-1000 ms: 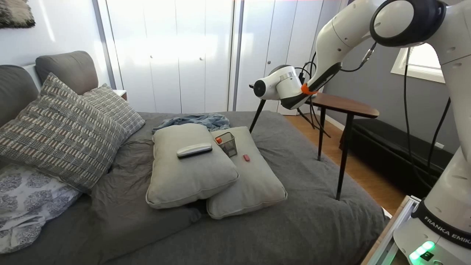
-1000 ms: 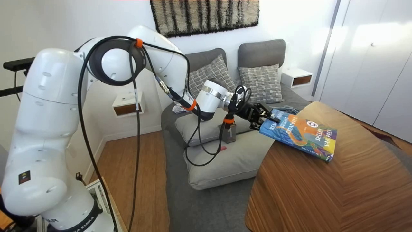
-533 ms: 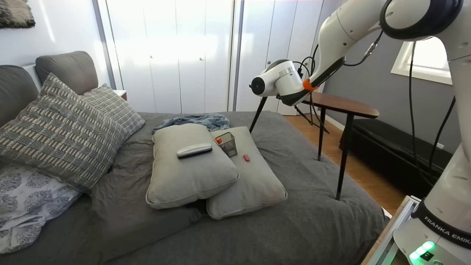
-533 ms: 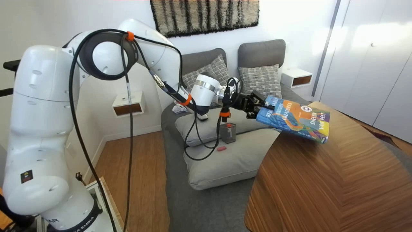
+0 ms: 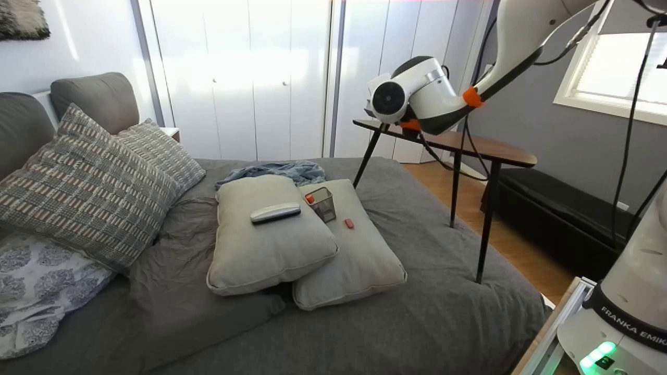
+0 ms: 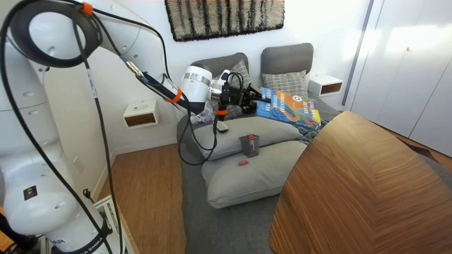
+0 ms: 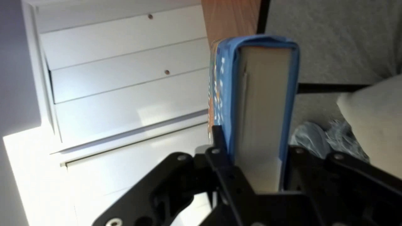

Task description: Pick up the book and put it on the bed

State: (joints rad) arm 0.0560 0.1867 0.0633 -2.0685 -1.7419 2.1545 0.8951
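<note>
The book (image 6: 289, 108), with a blue, orange and yellow printed cover, is held in the air by one end. It appears beyond the table edge, above the bed area. My gripper (image 6: 259, 105) is shut on it. In the wrist view the book (image 7: 265, 103) shows its page edge, with one black finger (image 7: 218, 138) on its cover and the other on the opposite side. The bed (image 5: 406, 333) has a dark grey blanket, light pillows (image 5: 266, 255) and plaid cushions (image 5: 94, 182). In that exterior view the wrist hides the fingers, and the book cannot be made out.
A wooden table (image 6: 353, 197) with black legs (image 5: 486, 224) stands over the bed. A mesh cup (image 6: 250, 147), a small red object (image 6: 243, 162) and a silver-black case (image 5: 275, 212) lie on the pillows. A bluish cloth (image 5: 292, 169) lies behind. Cables (image 6: 190, 162) hang from the arm.
The gripper has lifted the book off the tabletop and carried it up and away from the table, leftward in an exterior view. The whole arm has swung back with it.
</note>
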